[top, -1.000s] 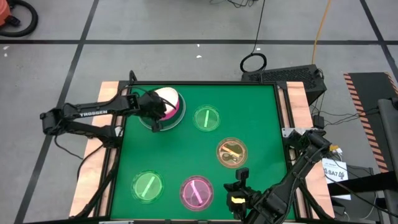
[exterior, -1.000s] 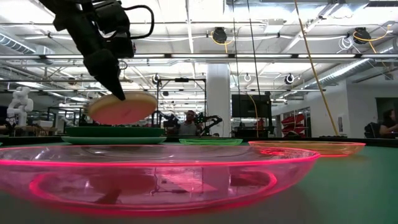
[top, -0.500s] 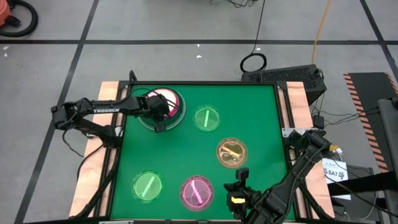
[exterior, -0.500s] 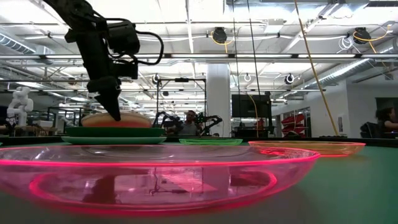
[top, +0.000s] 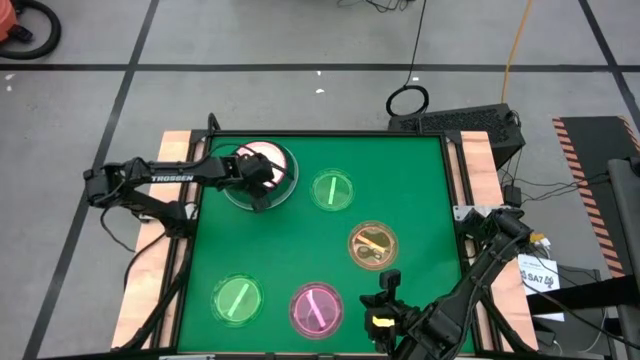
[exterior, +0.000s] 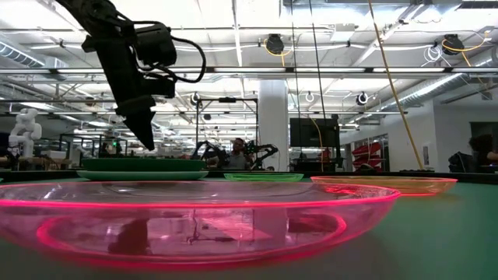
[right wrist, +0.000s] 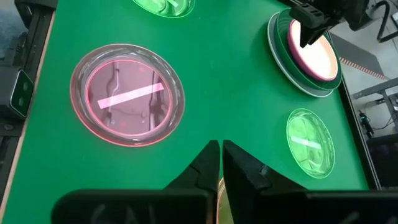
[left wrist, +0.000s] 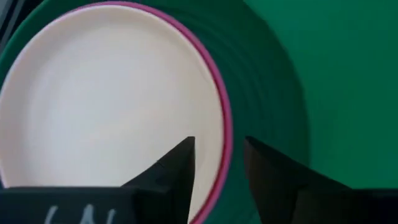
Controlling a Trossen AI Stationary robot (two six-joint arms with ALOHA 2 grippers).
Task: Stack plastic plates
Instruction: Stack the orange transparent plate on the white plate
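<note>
At the table's far-left corner the big plates' stack (top: 262,172) is built, white plate (left wrist: 106,99) on top. Left gripper (top: 258,183) hovers part-open, holding nothing; right gripper (top: 385,288) waits closed. Four small see-through plates (top: 313,308) remain unstacked.

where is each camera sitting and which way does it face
High view: above the table, facing straight down; both arms show, left tool over the plate stack.
Low view: at tabletop height, facing level across; pink see-through plate nearest, left arm descending.
Left wrist view: on the left wrist, facing down at the white plate; own open fingers show.
Right wrist view: on the right wrist, facing across the table; own shut fingers show.
Shared: high and right wrist views both show the stack.
</note>
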